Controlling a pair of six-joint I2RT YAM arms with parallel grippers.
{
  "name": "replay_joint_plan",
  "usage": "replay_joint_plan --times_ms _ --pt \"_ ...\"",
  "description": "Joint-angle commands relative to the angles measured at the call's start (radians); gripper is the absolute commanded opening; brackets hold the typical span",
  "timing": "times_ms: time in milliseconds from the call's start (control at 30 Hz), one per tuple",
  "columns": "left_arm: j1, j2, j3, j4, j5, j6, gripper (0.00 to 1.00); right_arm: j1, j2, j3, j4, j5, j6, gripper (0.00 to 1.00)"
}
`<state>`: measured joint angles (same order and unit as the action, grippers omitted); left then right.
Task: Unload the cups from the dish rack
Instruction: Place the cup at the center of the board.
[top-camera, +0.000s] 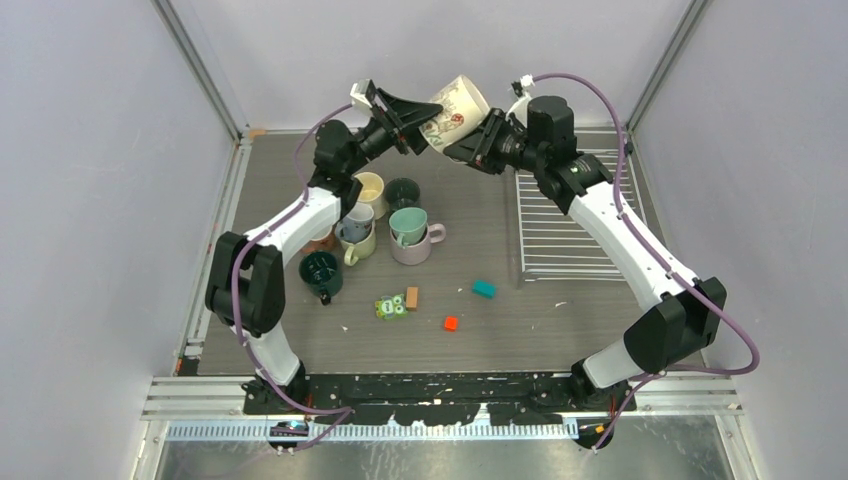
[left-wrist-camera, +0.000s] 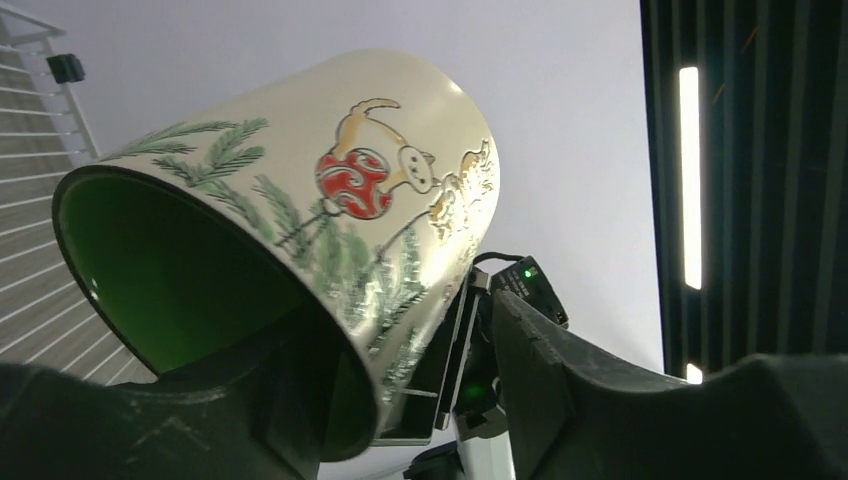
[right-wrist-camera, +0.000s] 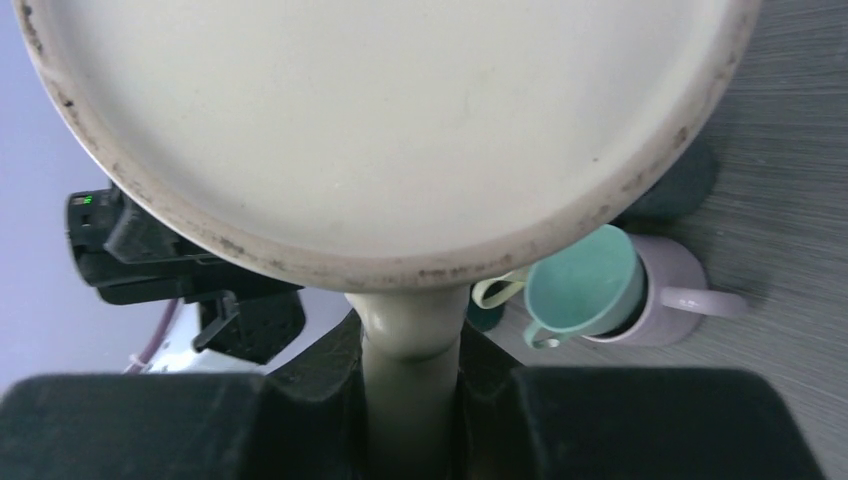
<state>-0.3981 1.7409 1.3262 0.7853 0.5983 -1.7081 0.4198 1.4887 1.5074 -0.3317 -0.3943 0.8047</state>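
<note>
the cream mug (top-camera: 455, 108) with a pine-and-ornament print is up in the air over the middle of the bench's (top-camera: 480, 340) far edge, tipped on its side between the two raised arms. its green-lined mouth (left-wrist-camera: 170, 270) faces the left jaws and its flat base (right-wrist-camera: 380, 120) faces the right jaws. the right jaws are narrow, clamped on the mug's handle (right-wrist-camera: 410, 400), which runs straight down between the two fingers. the left jaws stand partly wide astride the rim: one finger lies across the lower lip of the mouth, the other is outside the wall with a gap showing. the dish rack (top-camera: 570, 225) lies flat by the bench's far right corner, below and to the right of the held mug. the other mugs (top-camera: 375, 225) are grouped on the left half of the bench, a teal one (right-wrist-camera: 580, 290) nested in a mauve one (right-wrist-camera: 665, 300).
</note>
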Motion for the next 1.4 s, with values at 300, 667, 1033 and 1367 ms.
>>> replay_joint_plan --times_ms 300,667,1033,1367 --pt "0.008 -0.065 0.028 0.176 -0.005 -0.069 0.37 -0.015 -0.017 -0.042 0.442 -0.173 0.182 0.01" --pt "0.012 -0.105 0.036 0.094 0.044 0.009 0.0 -0.038 -0.019 -0.098 0.477 -0.195 0.194 0.01" --pt "0.012 -0.146 0.093 -0.057 0.044 0.147 0.0 -0.038 -0.054 -0.128 0.396 -0.162 0.133 0.89" --pt "0.012 -0.231 0.122 -0.319 0.076 0.339 0.0 -0.039 -0.221 -0.204 0.116 -0.026 -0.022 1.0"
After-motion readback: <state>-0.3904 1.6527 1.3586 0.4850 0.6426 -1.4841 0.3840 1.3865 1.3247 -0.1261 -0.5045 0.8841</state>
